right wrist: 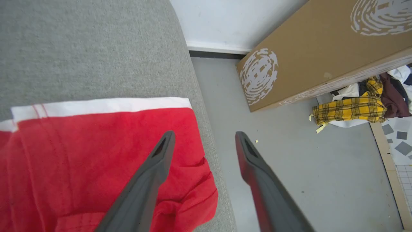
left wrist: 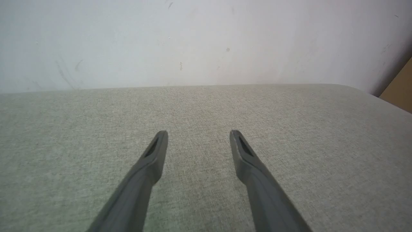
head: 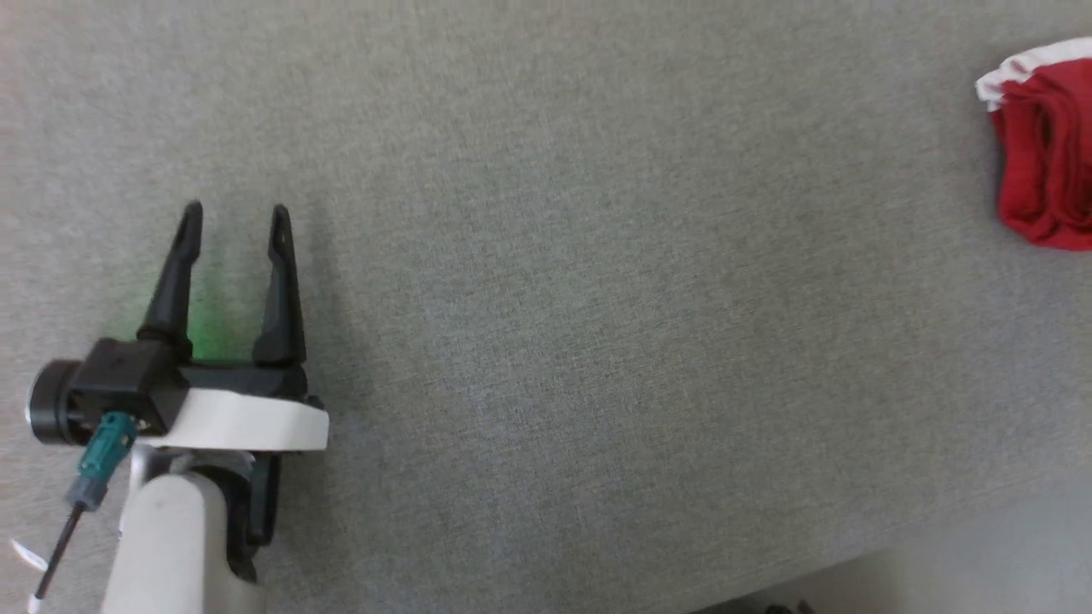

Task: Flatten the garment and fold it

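Note:
The garment (head: pixel 1048 153) is a red piece with white trim, lying bunched at the far right of the grey table top, cut off by the head view's edge. In the right wrist view the garment (right wrist: pixel 96 161) lies folded at the table's corner, its white hem band toward the top. My right gripper (right wrist: pixel 204 137) hovers above its right edge, open, with nothing between the fingers. Far to the left, my left gripper (head: pixel 235 215) rests open over bare grey cloth, and its two fingers stand apart as my left gripper (left wrist: pixel 199 134) in its own view.
The grey table (head: pixel 597 298) ends at a front edge at the lower right. Beside the table's corner is grey floor (right wrist: pixel 289 167), a brown cardboard box (right wrist: pixel 322 48) and a heap of clothes with a yellow plaid piece (right wrist: pixel 351 109). A white wall (left wrist: pixel 193 42) backs the table.

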